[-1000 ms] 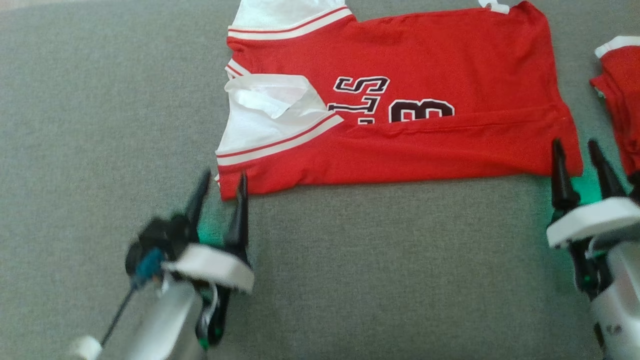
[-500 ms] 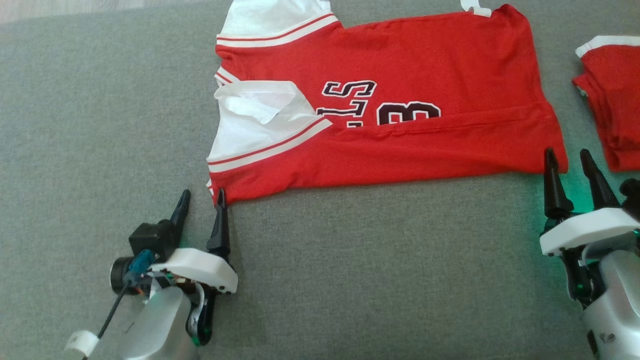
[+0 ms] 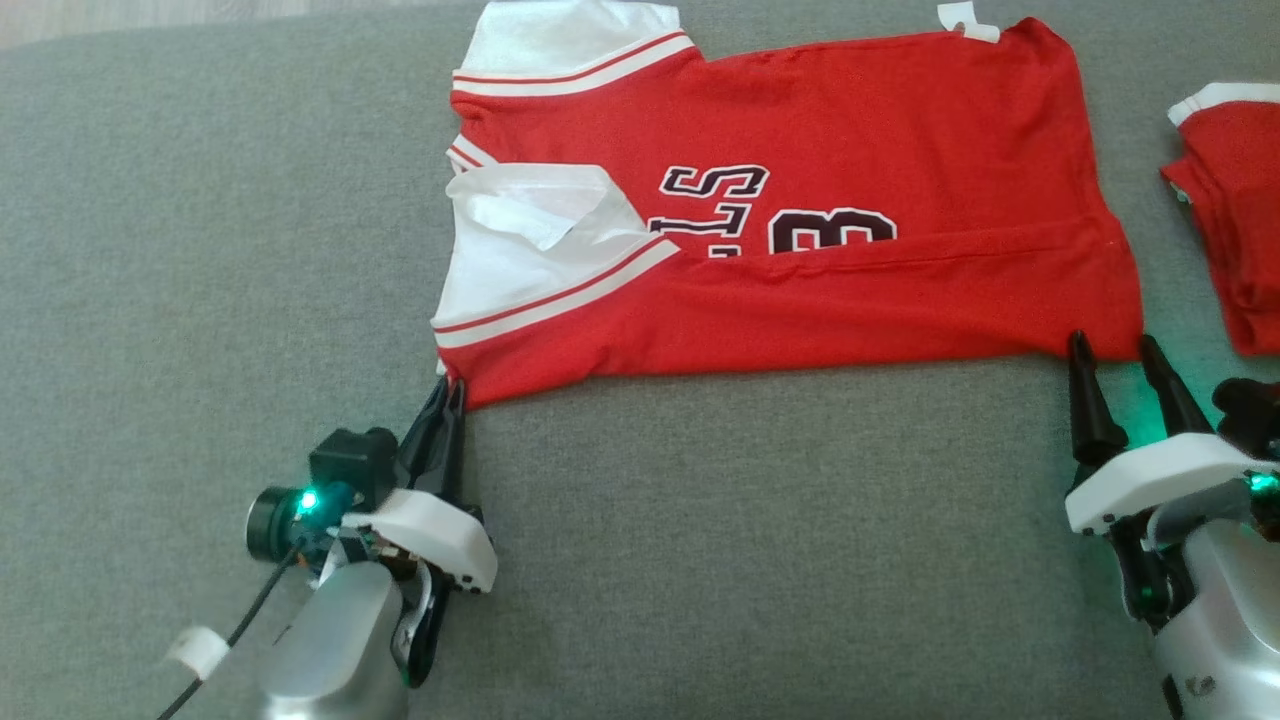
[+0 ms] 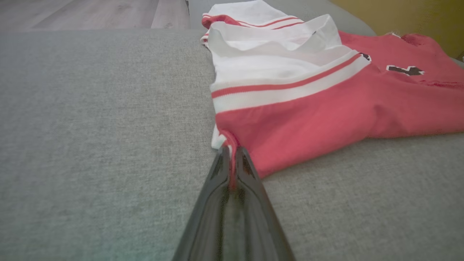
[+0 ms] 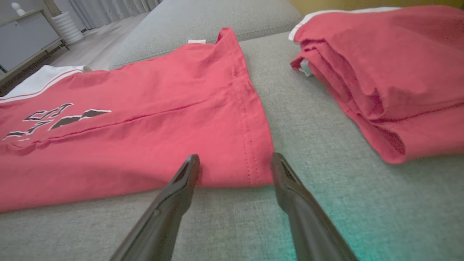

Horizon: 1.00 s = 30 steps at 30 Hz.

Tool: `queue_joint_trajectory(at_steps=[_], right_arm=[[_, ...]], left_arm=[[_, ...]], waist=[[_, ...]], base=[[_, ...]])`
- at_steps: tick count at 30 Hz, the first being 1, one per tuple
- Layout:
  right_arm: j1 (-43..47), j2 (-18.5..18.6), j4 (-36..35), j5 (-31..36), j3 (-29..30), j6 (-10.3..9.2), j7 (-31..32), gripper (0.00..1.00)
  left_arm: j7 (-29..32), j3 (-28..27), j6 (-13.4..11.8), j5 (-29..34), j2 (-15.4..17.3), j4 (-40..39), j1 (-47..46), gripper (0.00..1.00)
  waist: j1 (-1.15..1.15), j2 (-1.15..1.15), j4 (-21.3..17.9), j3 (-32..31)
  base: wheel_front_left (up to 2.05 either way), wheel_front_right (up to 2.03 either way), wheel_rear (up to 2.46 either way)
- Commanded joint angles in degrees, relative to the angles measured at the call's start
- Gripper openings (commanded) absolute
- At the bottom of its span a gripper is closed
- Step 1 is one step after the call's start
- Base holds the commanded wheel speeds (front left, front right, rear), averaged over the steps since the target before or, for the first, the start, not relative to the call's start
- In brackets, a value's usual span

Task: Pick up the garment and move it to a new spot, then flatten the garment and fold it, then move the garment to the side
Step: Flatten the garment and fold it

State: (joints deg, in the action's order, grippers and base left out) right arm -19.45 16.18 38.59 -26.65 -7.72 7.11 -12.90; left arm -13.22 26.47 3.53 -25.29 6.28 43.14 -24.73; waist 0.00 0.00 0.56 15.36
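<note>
A red jersey (image 3: 850,120) corner pinched in left tool (image 3: 450,388) (below white sleeve (image 3: 520,265)), right tool (image 3: 1113,345) spread at hem

The left gripper (image 4: 231,154) presses its two dark fingers together at the near corner of a red jersey (image 4: 326,108) lying on a grey upholstered surface (image 4: 90,127). A sliver of red between the tips suggests the fabric is pinched. A white sleeve (image 4: 272,69) with a red stripe lies across the jersey, with dark lettering (image 4: 404,69) at right and wooden floor (image 4: 90,14) beyond.
</note>
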Motion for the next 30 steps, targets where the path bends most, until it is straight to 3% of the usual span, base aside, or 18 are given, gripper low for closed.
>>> queue_joint_trajectory(at_steps=[1,12,13,14,16,30], right_arm=[[-1.45,0.30,-0.41,-0.16,-1.15,0.37,0.16,1.00],[-6.50,0.39,11.04,2.96,1.23,0.37,3.79,1.00],[-6.61,0.16,11.77,2.95,1.21,0.37,4.31,0.91],[-6.63,-0.03,12.25,2.85,1.03,0.37,4.73,0.47],[-6.12,-0.03,12.72,2.28,0.33,0.37,5.07,0.00],[0.94,4.61,5.03,-0.03,-3.13,0.37,4.67,0.00]], left_arm=[[-0.21,-0.12,-0.20,1.30,1.06,-0.54,-0.74,0.00],[-1.46,0.82,-2.02,4.54,3.41,-3.67,-1.65,0.00],[-1.50,0.85,-2.20,4.69,3.53,-3.93,-1.57,0.00],[-1.53,0.90,-2.34,4.83,3.65,-4.20,-1.44,0.00],[-1.60,1.19,-2.53,5.19,4.07,-5.24,-0.64,0.00],[-0.27,1.81,-5.34,5.38,8.10,-15.78,9.92,0.00]], waist=[[0.00,0.00,0.23,-0.02],[0.00,0.00,1.66,-0.37],[0.00,0.00,1.75,-0.51],[0.00,0.00,1.83,-0.67],[0.00,0.00,2.02,-1.40],[0.00,0.00,1.45,-6.43]], base=[[0.00,0.00,0.00],[0.00,0.00,0.00],[0.00,0.00,0.00],[0.00,0.00,0.00],[0.00,0.00,0.00],[0.00,0.00,0.00]])
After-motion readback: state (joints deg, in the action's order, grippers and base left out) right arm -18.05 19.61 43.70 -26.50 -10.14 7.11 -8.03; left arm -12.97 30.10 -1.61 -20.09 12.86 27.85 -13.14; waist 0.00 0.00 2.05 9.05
